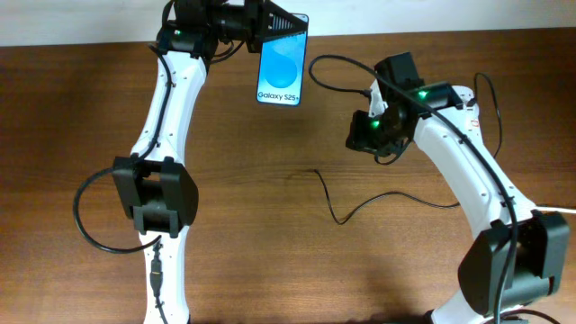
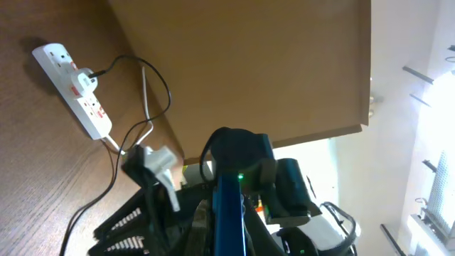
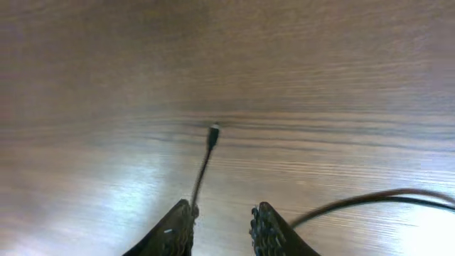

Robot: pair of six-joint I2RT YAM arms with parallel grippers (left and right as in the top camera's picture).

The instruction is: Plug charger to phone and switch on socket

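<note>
My left gripper (image 1: 266, 25) is shut on the phone (image 1: 281, 65) and holds it up above the far side of the table, blue "Galaxy S25+" screen facing up. In the left wrist view the phone (image 2: 229, 213) shows edge-on between the jaws (image 2: 227, 238). The white socket (image 2: 75, 89) lies on the table with a plug and black cable in it. The charger cable (image 1: 337, 211) lies loose mid-table. In the right wrist view its connector tip (image 3: 212, 131) rests on the wood ahead of my open right gripper (image 3: 222, 227), with the cable running beside the left finger. The right gripper (image 1: 367, 135) hovers right of centre.
The brown wooden table (image 1: 252, 252) shows in all the views. A black cable loop (image 1: 324, 63) rises near the right arm. Another cable strand (image 3: 370, 200) crosses the right of the right wrist view. The table edge (image 2: 284, 135) shows in the left wrist view.
</note>
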